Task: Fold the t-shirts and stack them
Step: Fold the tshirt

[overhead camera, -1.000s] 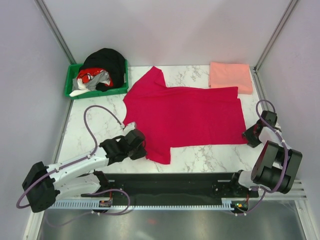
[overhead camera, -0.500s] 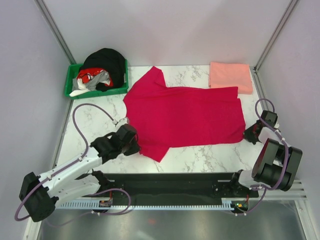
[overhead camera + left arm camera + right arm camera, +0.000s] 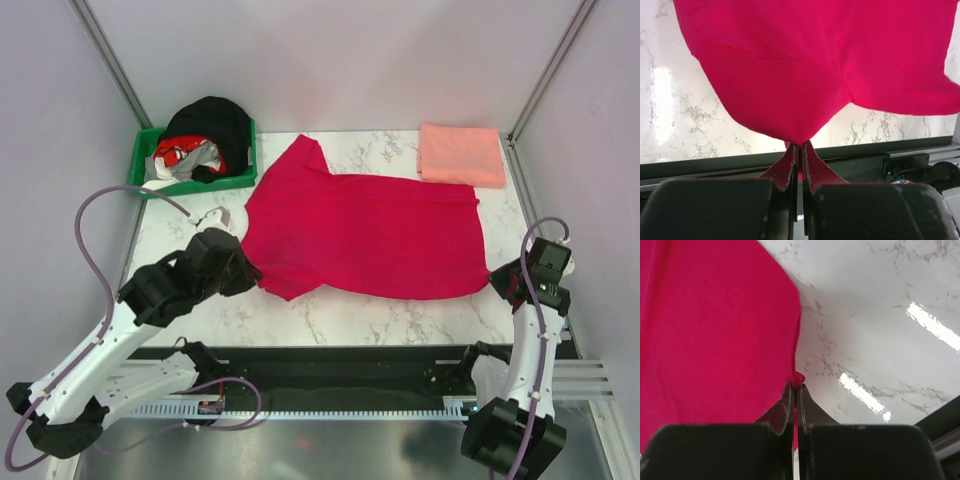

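Note:
A crimson red t-shirt (image 3: 370,232) lies spread across the middle of the marble table, its near edge lifted at both ends. My left gripper (image 3: 250,275) is shut on the shirt's near left corner; in the left wrist view the red cloth (image 3: 805,75) hangs from between the closed fingertips (image 3: 799,146). My right gripper (image 3: 497,280) is shut on the near right corner, the red cloth (image 3: 715,330) pinched at its tips (image 3: 797,384). A pale salmon pink t-shirt (image 3: 461,153) lies folded at the back right corner.
A green bin (image 3: 190,165) holding black, red and grey clothes stands at the back left. Metal frame posts rise at both back corners. The table's dark front rail (image 3: 340,365) runs between the arm bases.
The right gripper has shut on the shirt's near right corner. Both arms have risen, and the left has drawn the near left corner up and back, pulling the near edge off the table.

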`<move>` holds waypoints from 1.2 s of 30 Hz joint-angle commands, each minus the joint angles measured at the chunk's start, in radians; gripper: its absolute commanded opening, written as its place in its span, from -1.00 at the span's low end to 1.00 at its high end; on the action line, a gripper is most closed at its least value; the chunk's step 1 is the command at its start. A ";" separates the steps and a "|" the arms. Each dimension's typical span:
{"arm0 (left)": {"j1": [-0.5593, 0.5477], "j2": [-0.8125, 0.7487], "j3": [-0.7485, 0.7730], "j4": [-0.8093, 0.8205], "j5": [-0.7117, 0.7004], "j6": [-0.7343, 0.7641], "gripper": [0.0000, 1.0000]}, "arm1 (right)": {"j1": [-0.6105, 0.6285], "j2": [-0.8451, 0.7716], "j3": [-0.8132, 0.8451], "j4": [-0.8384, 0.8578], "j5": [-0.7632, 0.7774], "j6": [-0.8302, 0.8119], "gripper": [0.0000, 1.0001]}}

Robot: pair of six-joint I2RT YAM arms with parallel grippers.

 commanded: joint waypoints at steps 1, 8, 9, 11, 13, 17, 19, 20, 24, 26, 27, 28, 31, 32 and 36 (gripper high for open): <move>0.006 0.054 0.096 -0.070 -0.072 0.100 -0.96 | -0.003 0.045 0.057 -0.067 -0.042 0.011 -1.00; 0.132 0.316 0.197 0.026 0.020 0.257 -0.96 | 0.045 0.146 0.159 -0.015 -0.013 0.006 -1.00; 0.153 0.332 0.199 0.049 0.034 0.269 -0.96 | 0.051 0.166 0.165 -0.006 -0.013 0.009 -1.00; 0.228 0.370 0.213 0.094 0.080 0.307 -0.96 | 0.086 0.232 0.182 0.023 0.002 0.023 -1.00; 0.279 0.445 0.242 0.114 0.112 0.347 -0.96 | 0.121 0.292 0.197 0.065 0.036 0.037 -1.00; 0.407 0.628 0.354 0.171 0.191 0.410 -0.96 | 0.154 0.446 0.254 0.140 0.105 0.066 -1.00; 0.447 0.802 0.478 0.180 0.241 0.451 -0.96 | 0.154 0.578 0.324 0.172 0.121 0.071 -1.00; 0.479 0.874 0.528 0.177 0.278 0.468 -0.96 | 0.158 0.624 0.352 0.180 0.121 0.074 -1.00; 0.528 1.149 0.815 0.075 0.396 0.516 0.77 | 0.189 0.801 0.481 0.186 0.073 0.014 -0.17; 0.531 1.192 0.848 0.059 0.389 0.515 0.99 | 0.203 0.846 0.525 0.179 0.041 -0.026 0.94; 0.531 1.182 0.831 0.063 0.376 0.505 0.99 | 0.204 0.852 0.536 0.163 0.048 -0.041 0.96; 0.531 1.165 0.813 0.079 0.350 0.496 0.99 | 0.204 0.840 0.533 0.143 0.064 -0.049 0.96; 0.533 1.062 0.719 0.109 0.298 0.479 0.99 | 0.203 0.734 0.463 0.146 0.123 -0.029 0.96; 0.533 1.026 0.687 0.117 0.268 0.476 0.99 | 0.200 0.697 0.435 0.151 0.131 -0.029 0.96; 0.533 0.770 0.383 0.220 0.218 0.433 0.99 | 0.163 0.553 0.317 0.159 0.128 -0.027 0.96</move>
